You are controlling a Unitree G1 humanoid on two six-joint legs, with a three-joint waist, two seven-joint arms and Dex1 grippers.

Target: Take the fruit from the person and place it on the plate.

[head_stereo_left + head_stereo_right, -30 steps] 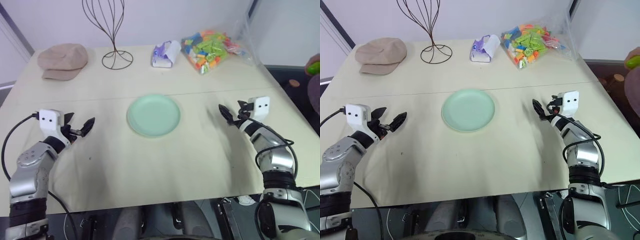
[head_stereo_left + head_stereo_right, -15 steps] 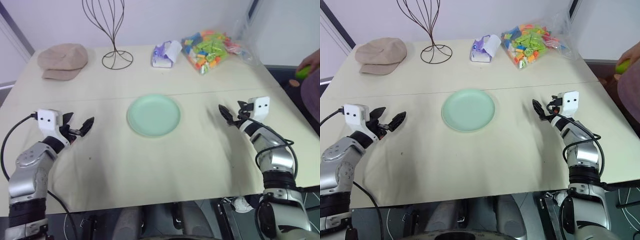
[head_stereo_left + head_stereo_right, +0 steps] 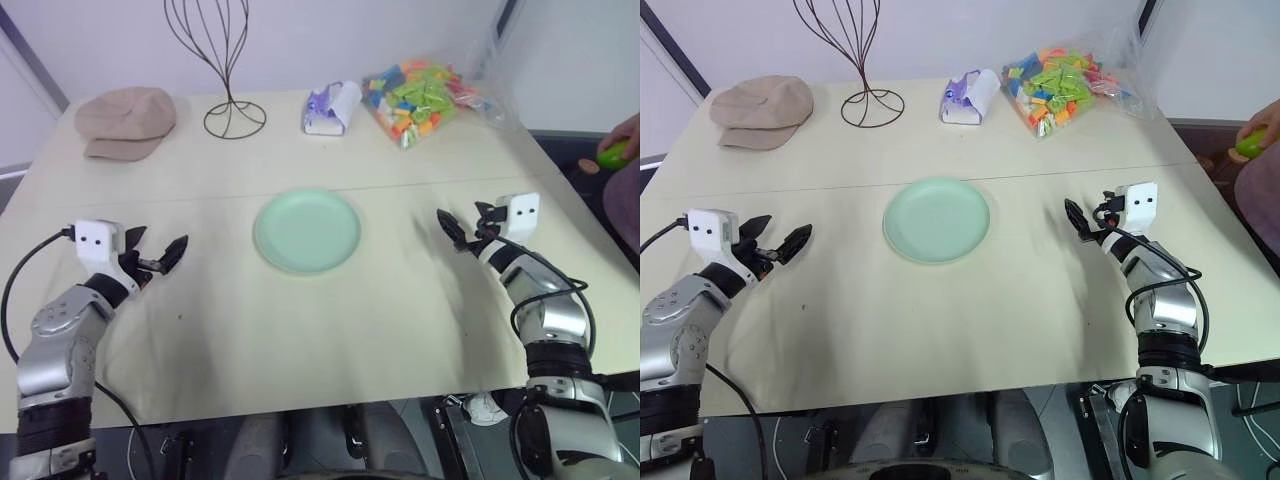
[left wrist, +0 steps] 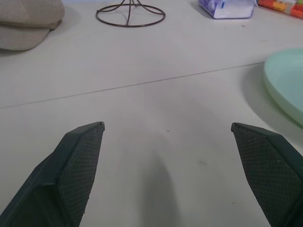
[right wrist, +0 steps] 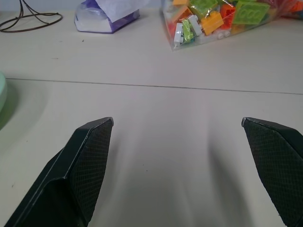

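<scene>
Holding fruit [image 3: 612, 153] off table's [image 3: 400, 330] right edge: person's hand [image 3: 625, 135]. Plate [image 3: 307, 231] empty at table centre. L gripper [image 3: 160, 258] + R gripper [image 3: 462, 228] fingers spread wide, nothing held.

Along the far edge of a pale table [image 3: 300, 330]: tan flat cap [image 3: 127, 120] at the left, then wire stand [image 3: 232, 110], purple tissue pack [image 3: 332, 108], clear bag of colourful blocks [image 3: 425, 98].

Plate [image 3: 307, 231] sits bare mid-table [image 3: 300, 330], both grippers [image 3: 160, 255] [image 3: 462, 229] hovering wide-fingered either side. At the right edge, a hand [image 3: 622, 135] seemingly grips the green fruit [image 3: 613, 153].
</scene>
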